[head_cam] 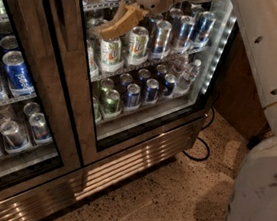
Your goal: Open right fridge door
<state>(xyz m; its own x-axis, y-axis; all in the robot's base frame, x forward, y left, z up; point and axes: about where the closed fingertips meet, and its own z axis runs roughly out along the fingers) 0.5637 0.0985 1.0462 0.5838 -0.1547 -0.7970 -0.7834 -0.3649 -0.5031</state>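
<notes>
End effector (97,13) high by right fridge door (145,133) — cropped, seemingly spread.

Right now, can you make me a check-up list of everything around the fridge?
Surface: speckled floor.
Job's things: right fridge door, steel frame with drink cans behind the glass; looks shut.
Clutter: nothing seen.
Grippers: gripper is high up in front of the right door's glass, fingers spread apart, holding nothing.
Cables: black cable loops on the floor by the fridge's bottom right corner.
Surroundings: left door with a blue Pepsi can behind it; white robot arm on the right.
</notes>
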